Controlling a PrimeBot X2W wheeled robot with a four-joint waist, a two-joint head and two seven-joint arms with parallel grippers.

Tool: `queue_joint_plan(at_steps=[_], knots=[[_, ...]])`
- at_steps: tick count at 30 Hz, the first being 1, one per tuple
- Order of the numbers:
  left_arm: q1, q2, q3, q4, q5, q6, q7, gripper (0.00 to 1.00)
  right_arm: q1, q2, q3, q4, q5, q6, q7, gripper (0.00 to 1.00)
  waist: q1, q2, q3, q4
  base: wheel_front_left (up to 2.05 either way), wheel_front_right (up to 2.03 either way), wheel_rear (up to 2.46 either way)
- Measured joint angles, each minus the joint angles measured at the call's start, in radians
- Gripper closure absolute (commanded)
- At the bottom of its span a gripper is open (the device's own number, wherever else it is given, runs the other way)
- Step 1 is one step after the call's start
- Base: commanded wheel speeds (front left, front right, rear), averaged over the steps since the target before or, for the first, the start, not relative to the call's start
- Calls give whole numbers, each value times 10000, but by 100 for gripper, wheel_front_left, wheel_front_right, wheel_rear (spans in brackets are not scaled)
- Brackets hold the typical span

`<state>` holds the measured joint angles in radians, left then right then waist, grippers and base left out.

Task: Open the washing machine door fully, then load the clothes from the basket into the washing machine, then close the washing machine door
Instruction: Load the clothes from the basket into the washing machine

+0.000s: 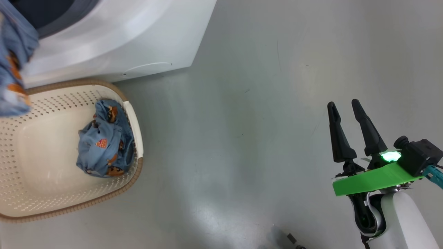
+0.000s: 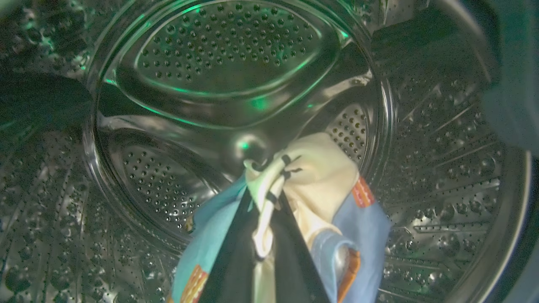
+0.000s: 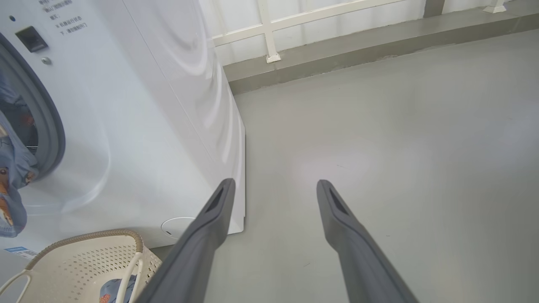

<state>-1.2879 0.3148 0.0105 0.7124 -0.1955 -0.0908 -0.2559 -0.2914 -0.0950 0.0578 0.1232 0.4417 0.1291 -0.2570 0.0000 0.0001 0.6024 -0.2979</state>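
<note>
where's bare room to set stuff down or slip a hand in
Free: the basket's left half, beside the bunched garment at its right end; the floor between basket, washing machine and right gripper. Crowded: the machine's opening, where clothing held by the left gripper hangs.

The washing machine (image 1: 114, 41) is white. The basket (image 1: 41, 193) is cream with rows of tiny holes and a brown rim. The clothes (image 1: 104, 145) are light blue with little orange-brown pictures. The floor (image 1: 259, 121) is grey.
</note>
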Motion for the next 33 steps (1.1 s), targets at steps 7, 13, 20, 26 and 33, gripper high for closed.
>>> queue_joint_plan(at_steps=[7, 13, 20, 26, 33], knots=[[860, -232, 376, -50, 249, -19, -8, 0, -23, 8, 25, 6, 0, 0, 0, 0, 0, 0, -62, 64, 0, 0, 0], [1011, -343, 658, 203, 357, -109, -8, 0, -22, -8, 105, 6, 0, 0, 0, 0, 0, 0, -141, 180, 0, 0, 0], [1405, -635, 938, 205, 481, -209, -8, 0, -23, -92, 92, 2, 0, 0, 0, 0, 0, 0, -190, 332, 0, 0, 0], [2332, -1012, 988, -44, 518, -295, -8, 0, -24, -192, 73, -12, -6, 0, 0, 0, 0, 0, -303, 554, 0, 0, 0], [3558, -1475, 1116, -855, 479, -372, -8, 0, -27, -332, -10, -92, -10, 0, 0, 0, 0, -1, -384, 947, 0, 0, 0]])
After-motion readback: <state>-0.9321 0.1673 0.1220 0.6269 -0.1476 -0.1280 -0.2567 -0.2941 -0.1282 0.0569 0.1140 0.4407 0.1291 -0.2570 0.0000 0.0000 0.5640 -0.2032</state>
